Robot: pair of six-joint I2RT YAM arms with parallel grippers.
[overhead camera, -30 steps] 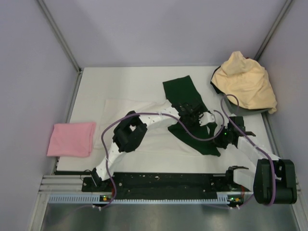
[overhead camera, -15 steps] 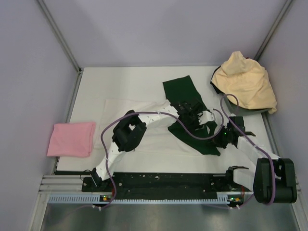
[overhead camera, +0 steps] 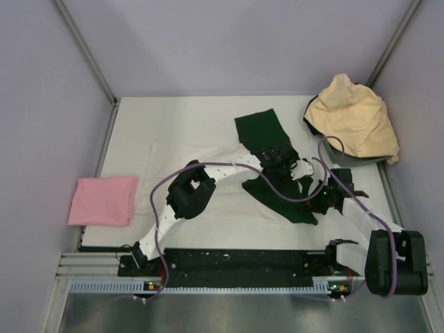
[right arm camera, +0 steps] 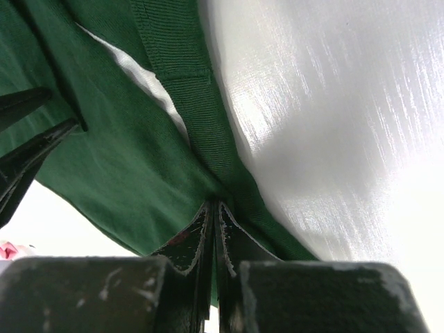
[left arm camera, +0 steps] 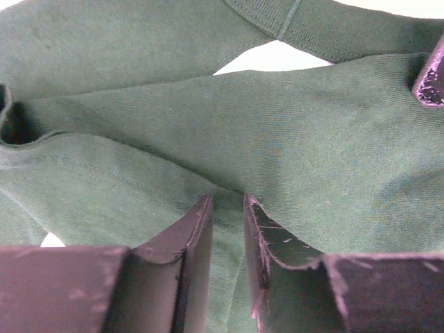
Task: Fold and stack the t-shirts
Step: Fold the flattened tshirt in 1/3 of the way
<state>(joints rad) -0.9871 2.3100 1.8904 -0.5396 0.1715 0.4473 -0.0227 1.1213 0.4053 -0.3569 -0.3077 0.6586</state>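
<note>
A white t-shirt [overhead camera: 173,158] lies spread on the table with dark green cloth [overhead camera: 260,129] across its right side. My left gripper [overhead camera: 283,161] is down on the green cloth [left arm camera: 208,132], its jaws nearly closed and still closing around a fold. My right gripper [overhead camera: 316,200] is shut on the green ribbed hem [right arm camera: 180,62] at the cloth's right edge [right arm camera: 214,205]. A folded pink tee [overhead camera: 104,200] lies at the left. A pale yellow-tan tee [overhead camera: 354,123] is heaped at the back right.
The yellow-tan tee sits in a dark bin [overhead camera: 331,147] at the table's back right corner. Purple cables loop over both arms. Grey walls close in the white table [overhead camera: 180,118] on three sides. The rail with the arm bases [overhead camera: 236,267] runs along the near edge.
My left gripper has shifted slightly right and back over the green cloth. The right gripper has barely moved. The cloth between them looks unchanged.
</note>
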